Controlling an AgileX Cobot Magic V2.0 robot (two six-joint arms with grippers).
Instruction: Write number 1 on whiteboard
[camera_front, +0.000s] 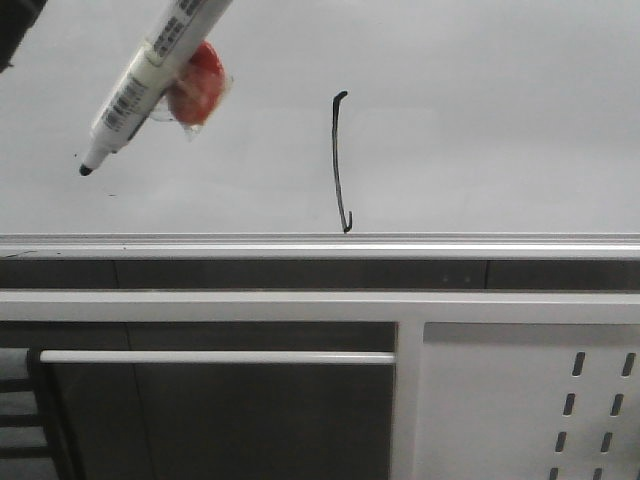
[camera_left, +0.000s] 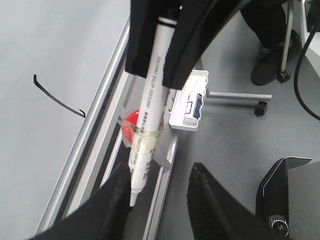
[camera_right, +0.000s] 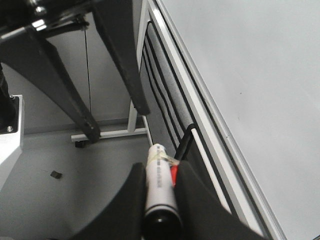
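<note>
**R gripper pinches marker; "1" already on board**

**Front view:** Gripper itself isn't clearly in frame. The white marker pen (camera_front: 140, 85) slants in from upper left w/ its black tip pointing down-left, and a red object (camera_front: 200, 80) is taped to the barrel. The number 1 (camera_front: 341, 165) is a thin black vertical stroke on the whiteboard (camera_front: 480, 120), roughly mid-frame. Its lower hook sits just above the silver rail (camera_front: 320, 245). Marker tip is well left of the stroke; can't tell if it touches the board. A grey perforated panel (camera_front: 520, 400) is at lower right, below the rail.

**L wrist view:** Left gripper (camera_left: 160, 205) is part open w/ nothing between its fingers. The marker tip hangs just beside one finger. Right gripper (camera_left: 157, 75) comes in from above, pressed onto the marker barrel. The number 1 shows as a slanted stroke on the board, near the rail. A white tray (camera_left: 190, 107) holding a small bottle sits beyond the marker, over grey floor.

**R wrist view:** Right gripper is clamped on the marker's butt end, w/ a bit of red showing beside one finger. The whiteboard fills one side; the stroke is out of frame here. Two dark fingers (camera_right: 120, 60) of the other arm hang apart opposite.
</note>
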